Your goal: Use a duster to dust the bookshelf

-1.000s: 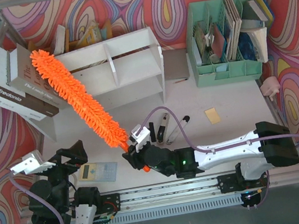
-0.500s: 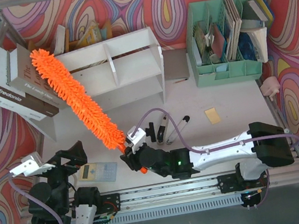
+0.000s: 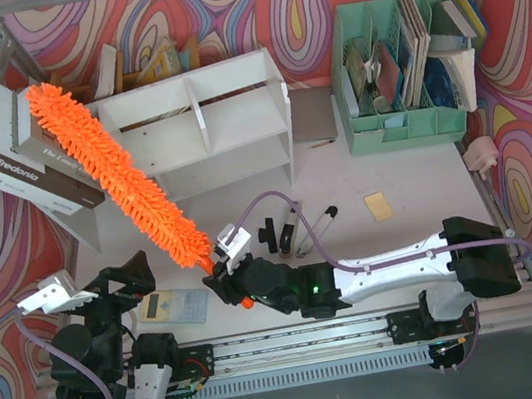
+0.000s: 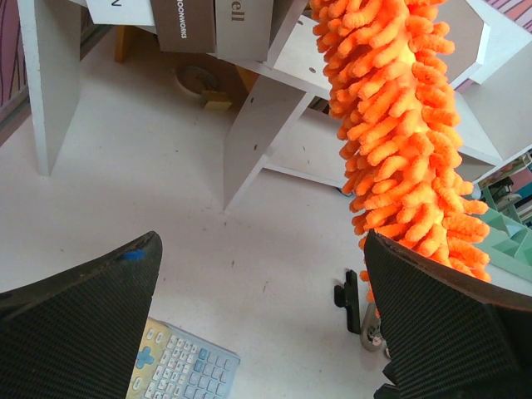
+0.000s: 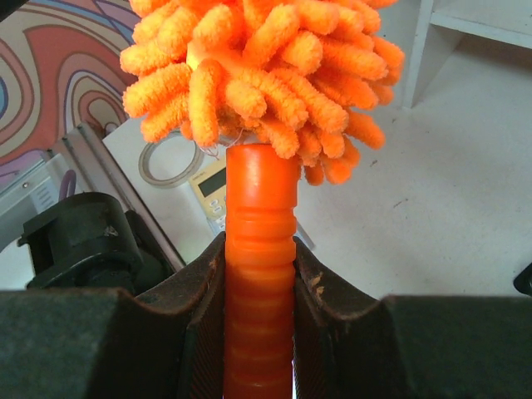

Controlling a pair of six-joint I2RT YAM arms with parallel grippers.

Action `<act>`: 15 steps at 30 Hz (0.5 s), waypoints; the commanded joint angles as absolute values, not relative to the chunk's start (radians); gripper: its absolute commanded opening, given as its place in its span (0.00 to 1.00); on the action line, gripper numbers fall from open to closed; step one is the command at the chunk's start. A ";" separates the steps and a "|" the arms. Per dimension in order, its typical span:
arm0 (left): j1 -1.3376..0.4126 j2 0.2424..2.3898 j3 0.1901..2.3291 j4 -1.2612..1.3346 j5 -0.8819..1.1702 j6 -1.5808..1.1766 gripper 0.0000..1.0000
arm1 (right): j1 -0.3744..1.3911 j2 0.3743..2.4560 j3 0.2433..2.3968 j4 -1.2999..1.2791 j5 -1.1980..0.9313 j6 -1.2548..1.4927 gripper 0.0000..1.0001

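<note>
The white two-tier bookshelf (image 3: pixel 232 114) stands at the back centre, with large books leaning at its left end. The long fluffy orange duster (image 3: pixel 116 178) slants from its handle near the front up to the far left. Its tip lies over the leaning books (image 3: pixel 10 149). My right gripper (image 3: pixel 229 284) is shut on the duster's ribbed orange handle (image 5: pixel 259 274), with the fluffy head (image 5: pixel 258 75) just above the jaws. My left gripper (image 3: pixel 117 282) is open and empty, raised at the front left. Its view shows the duster (image 4: pixel 407 133) and the shelf's uprights (image 4: pixel 253 133).
A mint-green file organiser (image 3: pixel 406 127) stands at the back right. A calculator (image 3: pixel 173 305) lies by the left gripper. A black clip, a box cutter, a pen-like tool and a yellow note (image 3: pixel 379 206) lie mid-table. A tape roll (image 5: pixel 166 162) lies near the calculator.
The right gripper has shifted left with the handle. The duster has swung left, its tip moving further left over the leaning books. The left arm is still.
</note>
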State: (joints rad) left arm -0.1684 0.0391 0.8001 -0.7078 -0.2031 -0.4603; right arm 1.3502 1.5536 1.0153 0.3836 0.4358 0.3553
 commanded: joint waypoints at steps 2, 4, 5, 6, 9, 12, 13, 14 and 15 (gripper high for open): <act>-0.164 0.051 0.790 -0.684 -0.204 -0.461 0.99 | 1.362 1.514 1.024 0.419 0.492 0.353 0.00; -0.164 0.051 0.790 -0.684 -0.204 -0.462 0.99 | 1.361 1.510 1.023 0.379 0.539 0.377 0.00; -0.164 0.052 0.791 -0.684 -0.204 -0.462 0.98 | 1.361 1.509 1.025 0.360 0.568 0.392 0.00; -0.164 0.054 0.791 -0.684 -0.204 -0.461 0.98 | 1.359 1.509 1.030 0.322 0.599 0.416 0.00; -0.164 0.057 0.792 -0.684 -0.203 -0.460 0.99 | 1.346 1.501 1.011 0.292 0.609 0.456 0.00; -0.164 0.054 0.791 -0.684 -0.204 -0.460 0.99 | 1.345 1.499 0.999 0.334 0.564 0.445 0.00; -0.164 0.054 0.790 -0.684 -0.204 -0.460 0.99 | 1.345 1.503 1.008 0.337 0.545 0.431 0.00; -0.164 0.054 0.790 -0.684 -0.204 -0.460 0.98 | 1.344 1.508 1.025 0.323 0.536 0.426 0.00; -0.164 0.054 0.791 -0.684 -0.204 -0.460 0.99 | 1.344 1.516 1.045 0.308 0.531 0.419 0.00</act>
State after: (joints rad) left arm -0.1684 0.0490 0.8001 -0.7078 -0.2031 -0.4603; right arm 1.3479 1.5379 1.0031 0.3141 0.5385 0.4179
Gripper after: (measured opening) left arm 0.986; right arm 0.336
